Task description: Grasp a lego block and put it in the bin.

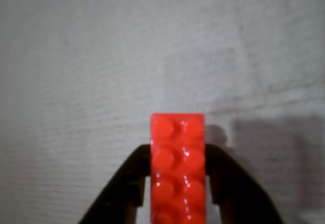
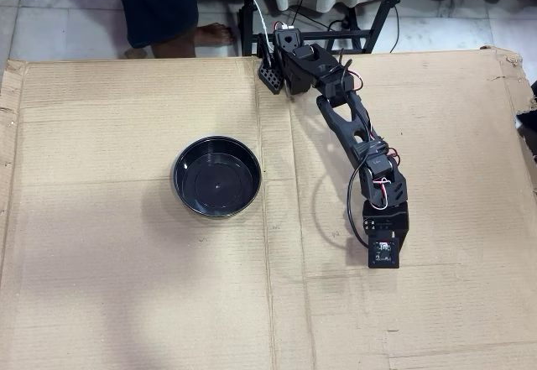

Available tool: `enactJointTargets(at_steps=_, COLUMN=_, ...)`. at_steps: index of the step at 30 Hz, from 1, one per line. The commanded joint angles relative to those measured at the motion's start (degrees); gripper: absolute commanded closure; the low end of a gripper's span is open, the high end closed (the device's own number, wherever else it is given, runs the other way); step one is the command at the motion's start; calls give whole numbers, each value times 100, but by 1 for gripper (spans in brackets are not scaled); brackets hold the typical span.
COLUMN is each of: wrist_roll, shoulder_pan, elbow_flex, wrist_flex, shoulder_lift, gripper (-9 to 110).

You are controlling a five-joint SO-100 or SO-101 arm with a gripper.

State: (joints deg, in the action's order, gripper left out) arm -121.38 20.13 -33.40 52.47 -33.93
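Cardboard sheet, gripper clamped on red lego block, black bin well apart.

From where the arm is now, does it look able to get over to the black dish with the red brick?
Probably yes. The end effector is closed on the lego block, and in the overhead view only bare cardboard lies between the arm and the bin, which sits empty to its left.

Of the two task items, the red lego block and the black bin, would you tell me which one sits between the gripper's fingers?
The red lego block: in the wrist view it stands between the black fingers of the gripper. The bin lies apart, left of the arm in the overhead view, and holds nothing.
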Motion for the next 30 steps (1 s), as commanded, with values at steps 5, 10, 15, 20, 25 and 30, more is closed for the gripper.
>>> enactJointTargets(at_steps=5, wrist_roll=35, shoulder_pan=-264, elbow_flex=158, wrist_flex=0, shoulder_lift=-809, gripper=94)
enactJointTargets(at_steps=10, wrist_roll=35, shoulder_pan=-475, elbow_flex=158, wrist_flex=79, shoulder_lift=-1037, gripper=94)
enactJointTargets(at_steps=15, wrist_roll=35, shoulder_pan=-694, elbow_flex=158, wrist_flex=290, shoulder_lift=-1283, gripper=94)
enactJointTargets(at_steps=20, wrist_roll=35, shoulder_pan=-949, elbow_flex=158, wrist_flex=439, shoulder_lift=-1521, gripper=94)
enactJointTargets(at_steps=25, wrist_roll=35, shoulder_pan=-1230, elbow_flex=158, wrist_flex=439, shoulder_lift=-1714, gripper=94)
enactJointTargets(at_steps=30, wrist_roll=35, shoulder_pan=-1521, elbow_flex=141, wrist_flex=439, shoulder_lift=-1898, gripper=94)
